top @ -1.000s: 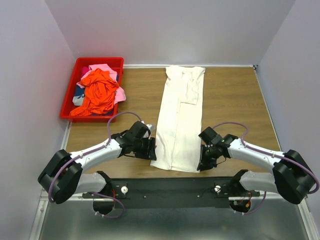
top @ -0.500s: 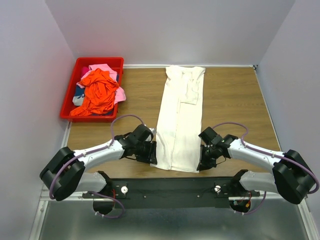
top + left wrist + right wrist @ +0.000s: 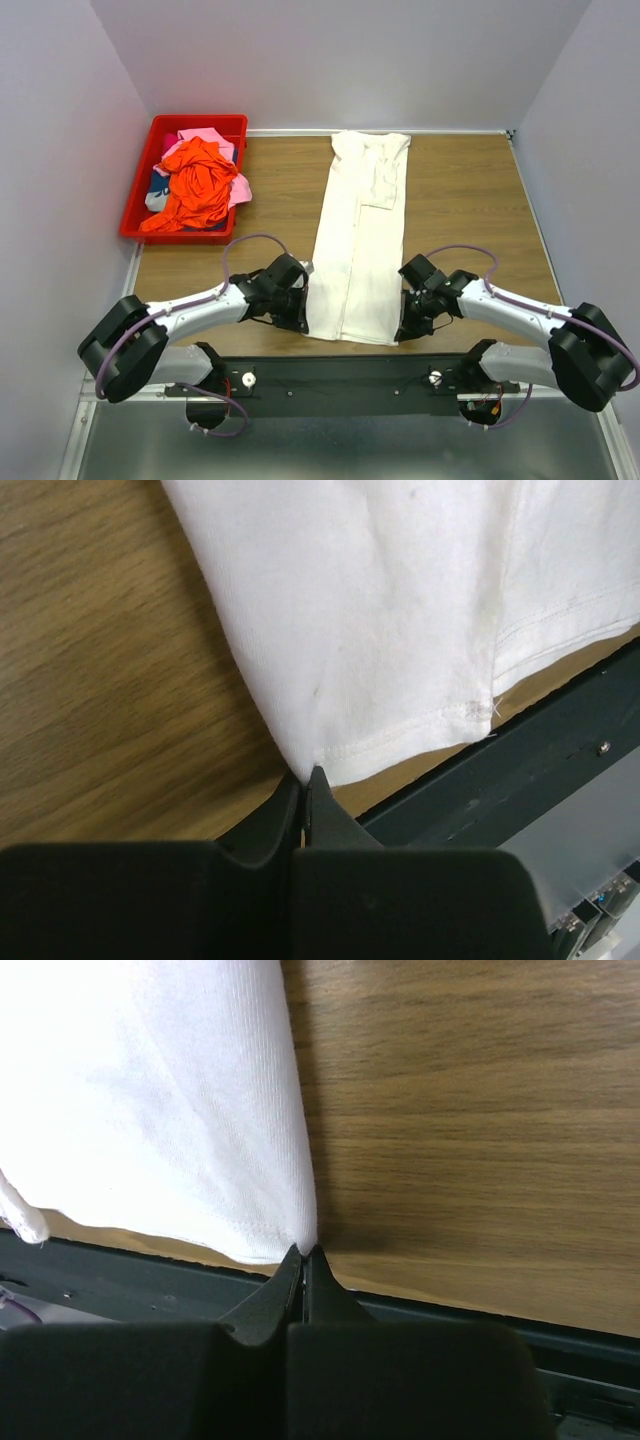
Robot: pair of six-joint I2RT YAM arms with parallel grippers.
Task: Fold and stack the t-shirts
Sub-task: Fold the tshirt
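A white t-shirt (image 3: pixel 360 235) lies folded into a long narrow strip down the middle of the wooden table, its hem toward me. My left gripper (image 3: pixel 303 318) is shut on the hem's near left corner (image 3: pixel 322 752); its tips (image 3: pixel 306 776) pinch the cloth. On the other side my right gripper (image 3: pixel 402 328) is shut on the near right corner (image 3: pixel 290 1230), tips (image 3: pixel 304 1252) closed on the fabric edge. Both corners sit just above the table's front edge.
A red bin (image 3: pixel 142 197) at the back left holds a heap of orange, pink and dark t-shirts (image 3: pixel 195 180). The black mounting rail (image 3: pixel 340 375) runs along the near edge. Bare wood (image 3: pixel 465 195) lies right of the shirt.
Both grippers have closed onto the hem corners; the left one moved slightly toward the near edge and the near left corner of the shirt has drawn slightly inward.
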